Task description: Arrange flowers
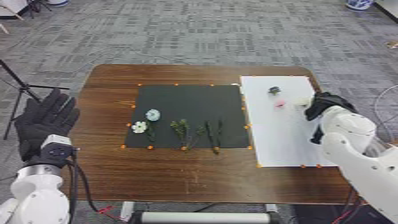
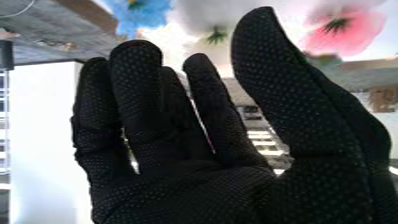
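The right hand [image 1: 330, 104] is over the right edge of the white sheet [image 1: 275, 135], beside a pale flower [image 1: 303, 102]. A pink flower [image 1: 280, 104] and a dark bluish flower [image 1: 274, 90] lie farther left on that sheet. On the black mat [image 1: 182, 107] are a light blue flower [image 1: 153, 115], a white flower [image 1: 139, 127] and several green stems [image 1: 180, 129]. My left hand [image 1: 44, 117] is off the table's left side, fingers straight. In the right wrist view, the right hand [image 2: 187, 185] has relaxed fingers, near a white flower [image 2: 213, 30], a pink flower [image 2: 348, 34] and a blue flower [image 2: 138, 12].
Small orange markers [image 1: 250, 126] run along the borders of the mat and the sheet. The brown table [image 1: 195, 175] extends in front of both. A black tripod [image 1: 19, 90] stands on the floor at the left, near the left hand.
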{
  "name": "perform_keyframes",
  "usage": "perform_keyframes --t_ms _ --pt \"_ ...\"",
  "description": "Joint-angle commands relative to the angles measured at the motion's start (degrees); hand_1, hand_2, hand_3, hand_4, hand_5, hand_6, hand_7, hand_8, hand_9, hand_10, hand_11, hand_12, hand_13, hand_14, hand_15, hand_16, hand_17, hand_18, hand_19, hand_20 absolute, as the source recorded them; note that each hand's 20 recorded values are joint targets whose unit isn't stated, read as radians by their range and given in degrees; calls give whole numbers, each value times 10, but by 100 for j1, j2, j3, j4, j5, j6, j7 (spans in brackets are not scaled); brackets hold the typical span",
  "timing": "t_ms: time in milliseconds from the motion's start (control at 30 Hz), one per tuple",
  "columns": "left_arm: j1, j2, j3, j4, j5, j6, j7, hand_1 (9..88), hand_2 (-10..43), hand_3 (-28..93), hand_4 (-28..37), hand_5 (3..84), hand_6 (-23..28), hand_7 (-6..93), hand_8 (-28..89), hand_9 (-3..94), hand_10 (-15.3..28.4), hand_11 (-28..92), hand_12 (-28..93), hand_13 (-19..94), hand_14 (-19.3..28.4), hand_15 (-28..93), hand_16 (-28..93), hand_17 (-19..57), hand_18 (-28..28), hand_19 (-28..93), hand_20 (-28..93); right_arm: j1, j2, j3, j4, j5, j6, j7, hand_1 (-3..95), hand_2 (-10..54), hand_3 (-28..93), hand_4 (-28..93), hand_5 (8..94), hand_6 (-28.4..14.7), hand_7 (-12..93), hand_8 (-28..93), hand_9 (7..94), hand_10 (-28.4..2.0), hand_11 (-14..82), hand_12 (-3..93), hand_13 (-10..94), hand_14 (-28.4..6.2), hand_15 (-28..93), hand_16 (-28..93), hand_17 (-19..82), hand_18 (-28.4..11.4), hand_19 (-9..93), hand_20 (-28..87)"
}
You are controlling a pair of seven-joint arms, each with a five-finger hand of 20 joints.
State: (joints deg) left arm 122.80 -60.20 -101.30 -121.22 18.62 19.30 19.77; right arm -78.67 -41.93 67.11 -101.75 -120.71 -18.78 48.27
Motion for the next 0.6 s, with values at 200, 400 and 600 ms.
perform_keyframes --t_ms 200,400,600 --pt "93 -90 32 -45 0 -16 -8 235 193 711 -283 424 103 91 -82 327 153 205 76 239 148 231 -59 -84 136 355 71 -222 194 142 432 221 119 370 536 -95 739 -271 483 -78 87 -94 420 -149 93 117 551 -119 709 322 278 -234 780 334" --pt "90 -107 54 -69 -148 206 42 236 193 709 -283 425 104 91 -82 328 154 207 75 240 148 233 -59 -84 135 355 71 -452 182 115 590 276 808 427 588 -95 701 -282 558 -41 123 -109 533 -121 119 124 618 -74 666 367 295 -223 771 340" --pt "166 -135 18 -104 -97 194 -11 235 192 714 -283 429 106 93 -83 329 155 210 75 241 150 240 -59 -83 135 355 71 -571 202 -45 605 40 1454 303 574 -95 691 -282 675 -1 171 -62 672 -101 149 160 680 -72 663 361 323 -217 770 353"
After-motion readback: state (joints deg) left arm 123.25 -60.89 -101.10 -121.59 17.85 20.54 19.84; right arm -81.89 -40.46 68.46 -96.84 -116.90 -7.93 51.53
